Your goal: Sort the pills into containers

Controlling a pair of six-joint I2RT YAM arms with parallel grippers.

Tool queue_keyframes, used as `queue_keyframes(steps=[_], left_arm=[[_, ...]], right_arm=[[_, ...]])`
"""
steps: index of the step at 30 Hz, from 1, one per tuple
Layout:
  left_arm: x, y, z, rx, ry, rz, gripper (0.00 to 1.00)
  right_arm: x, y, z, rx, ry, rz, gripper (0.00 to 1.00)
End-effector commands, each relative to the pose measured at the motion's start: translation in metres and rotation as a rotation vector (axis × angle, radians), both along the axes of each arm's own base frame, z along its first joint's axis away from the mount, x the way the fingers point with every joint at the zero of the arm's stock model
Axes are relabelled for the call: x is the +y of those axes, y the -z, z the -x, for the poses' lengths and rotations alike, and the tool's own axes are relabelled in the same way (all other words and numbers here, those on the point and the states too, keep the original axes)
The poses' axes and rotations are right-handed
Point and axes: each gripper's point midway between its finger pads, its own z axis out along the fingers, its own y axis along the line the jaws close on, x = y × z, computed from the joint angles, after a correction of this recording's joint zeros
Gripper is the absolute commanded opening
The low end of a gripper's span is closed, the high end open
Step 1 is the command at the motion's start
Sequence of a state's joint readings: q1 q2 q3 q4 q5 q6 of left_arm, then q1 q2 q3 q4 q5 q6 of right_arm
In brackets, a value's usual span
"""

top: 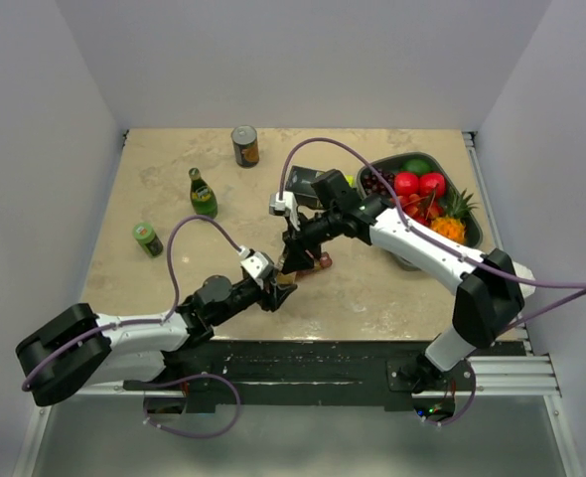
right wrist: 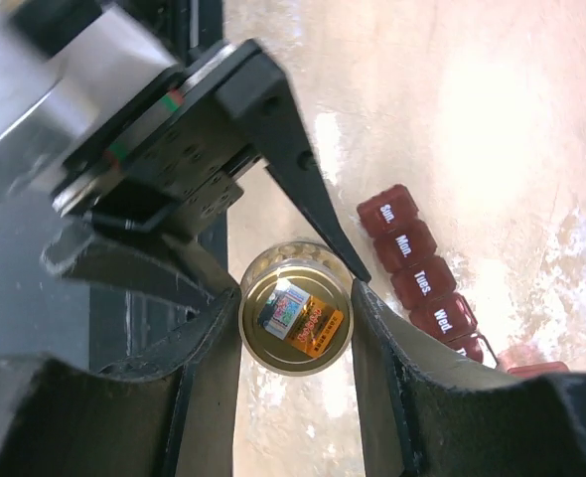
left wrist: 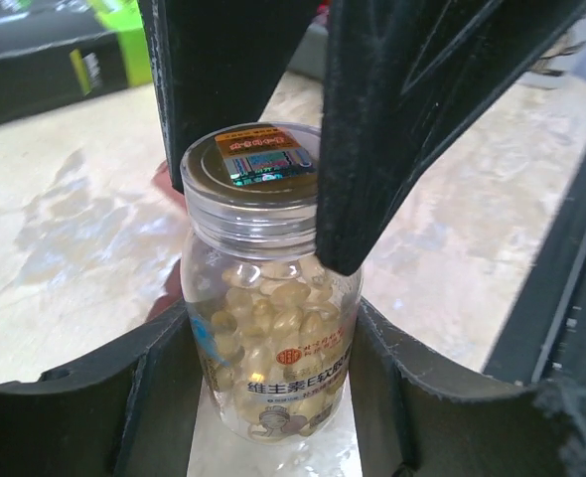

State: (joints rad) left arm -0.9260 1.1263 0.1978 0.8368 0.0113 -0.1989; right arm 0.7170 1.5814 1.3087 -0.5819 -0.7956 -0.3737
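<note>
- The left gripper is clamped on the lower body of a clear plastic bottle, which stands upright between its 2 black fingers.
- Pale yellow softgel pills fill the bottle from the base to about the shoulder, all still inside and so between the left jaws.
- The right gripper comes down from above and is opening around the clear round cap. 1 finger is on each side of the cap, and the sticker on top shows in the gap between them.
- The 2 grippers meet at the bottle: the left jaws low on the body, the right jaws directly above them on the cap.
- The containers, a long dark red plastic strip of small square compartments, lie flat on the beige stone-look table top, just outside the right jaws.
- 4 lids read Sun., Mon., Tues. and Wed.; the far end of the strip runs behind that finger and is partly hidden.
- Neither gripper touches the strip.
- A black-and-green box lies beyond the left jaws, well apart from them.
- A grey tray of fruit sits near the right arm, well away from the jaws.
</note>
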Motion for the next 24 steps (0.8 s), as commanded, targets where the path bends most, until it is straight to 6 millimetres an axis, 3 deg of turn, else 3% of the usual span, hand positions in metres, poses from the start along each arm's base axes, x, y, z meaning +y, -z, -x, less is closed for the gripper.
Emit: queue_keyframes(steps=[1, 4, 5, 9, 12, 16, 17, 20, 24], left_arm=[[0.007, -0.046, -0.03, -0.147, -0.167, 0.098, 0.0], [0.008, -0.038, -0.021, -0.151, -0.124, 0.084, 0.0], [0.006, -0.036, -0.016, -0.157, -0.09, 0.082, 0.0], [0.002, -0.036, 0.001, -0.157, 0.0, 0.097, 0.0], [-0.007, -0.038, 0.017, -0.153, 0.098, 0.122, 0.0], [-0.021, -0.053, 0.039, -0.167, 0.245, 0.179, 0.0], [-0.026, -0.059, 0.05, -0.174, 0.316, 0.201, 0.0], [-0.036, -0.065, 0.069, -0.17, 0.449, 0.22, 0.0], [-0.04, -0.065, 0.081, -0.13, 0.558, 0.224, 0.0]], right_arm=[[0.016, -0.001, -0.017, 0.133, 0.195, 0.003, 0.39], [0.011, -0.021, -0.014, 0.081, 0.11, -0.041, 0.79], [0.007, -0.029, -0.017, 0.056, 0.101, -0.049, 0.99], [-0.026, -0.065, -0.045, -0.105, 0.074, -0.105, 0.99], [-0.04, -0.07, -0.035, -0.183, -0.056, -0.121, 0.99], [-0.055, -0.057, 0.017, -0.184, -0.312, -0.19, 0.99], [-0.056, -0.054, 0.021, -0.243, -0.38, -0.224, 0.99], [-0.059, -0.038, 0.045, -0.192, -0.464, -0.233, 0.99], [-0.052, -0.032, 0.068, -0.205, -0.589, -0.215, 0.98]])
